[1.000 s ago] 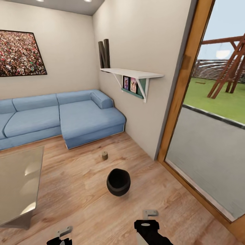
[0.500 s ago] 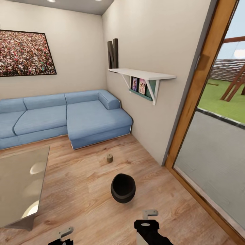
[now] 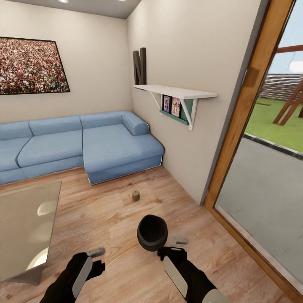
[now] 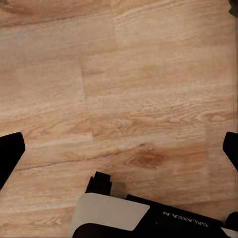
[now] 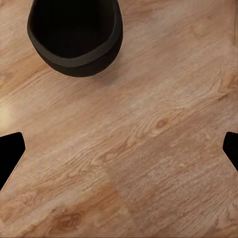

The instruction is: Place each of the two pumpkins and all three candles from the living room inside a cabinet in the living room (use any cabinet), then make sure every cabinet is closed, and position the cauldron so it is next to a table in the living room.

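Cauldron (image 3: 152, 232) step: right gripper (image 3: 176, 247) beside it, left gripper (image 3: 95, 255) low, jaws spread; next, grip the rim

Both arms are matte black with a long pale grey panel set along the forearm behind each end effector. The left end effector (image 3: 97, 252) and right end effector (image 3: 179, 242) end in light grey fingers. Mirrored white "GALAXEA" lettering marks the black casing in the left wrist view.

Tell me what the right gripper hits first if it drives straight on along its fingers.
Probably bare wood floor: the right gripper is open and points at planks, with the cauldron off to one side of that line.
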### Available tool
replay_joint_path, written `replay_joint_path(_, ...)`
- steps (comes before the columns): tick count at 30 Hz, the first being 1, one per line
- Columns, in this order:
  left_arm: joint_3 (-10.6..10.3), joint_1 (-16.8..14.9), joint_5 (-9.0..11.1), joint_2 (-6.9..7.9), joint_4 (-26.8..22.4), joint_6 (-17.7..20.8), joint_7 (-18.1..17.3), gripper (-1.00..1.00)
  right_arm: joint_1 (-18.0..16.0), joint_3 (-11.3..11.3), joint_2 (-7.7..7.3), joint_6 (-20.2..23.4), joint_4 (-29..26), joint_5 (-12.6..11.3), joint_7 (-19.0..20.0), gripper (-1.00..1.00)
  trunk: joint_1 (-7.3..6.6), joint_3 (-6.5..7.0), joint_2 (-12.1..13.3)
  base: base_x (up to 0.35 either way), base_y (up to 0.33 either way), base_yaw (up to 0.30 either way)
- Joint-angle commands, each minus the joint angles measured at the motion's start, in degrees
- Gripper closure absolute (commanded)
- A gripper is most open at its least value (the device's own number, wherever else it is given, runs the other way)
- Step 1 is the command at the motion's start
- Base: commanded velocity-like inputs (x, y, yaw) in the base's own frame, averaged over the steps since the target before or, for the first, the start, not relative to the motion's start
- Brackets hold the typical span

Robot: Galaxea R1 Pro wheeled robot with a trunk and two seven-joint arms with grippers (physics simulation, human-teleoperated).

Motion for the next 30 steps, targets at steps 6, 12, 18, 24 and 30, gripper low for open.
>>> replay_joint_path(6,0.00,0.00,0.26,-0.05,-1.45,0.81,-0.21,-1.00,-0.01,-0.54,0.00,0.85,-1.44,0.17,-0.39,-1.00,-0.88,0.72,1.60,0.000,0.000,0.000)
replay_joint_path(12,0.15,-0.03,0.51,-0.03,-3.08,4.53,-0.30,-1.00,0.15,-0.37,0.00,1.14,-4.67,0.20,-0.46,-1.00,-2.20,1.79,4.01,0.000,0.000,0.000)
replay_joint_path(18,0.10,-1.02,0.49,-3.02,-4.26,8.54,-0.20,-1.00,0.24,-0.86,0.00,6.09,-5.89,-0.37,-0.33,-1.00,-3.51,2.87,6.42,0.000,0.000,0.000)
replay_joint_path(24,0.04,-1.05,0.31,-3.58,-4.29,7.79,-0.24,-1.00,0.25,-1.18,0.00,6.78,-5.94,-0.64,-0.38,-1.00,-4.83,3.95,8.82,0.000,0.000,-0.001)
replay_joint_path(30,0.01,-1.05,0.17,-3.70,-4.24,7.67,-0.24,-1.00,0.25,-1.21,0.00,6.84,-5.66,-0.75,-0.31,-1.00,-6.15,5.03,11.23,0.000,0.000,-0.167)
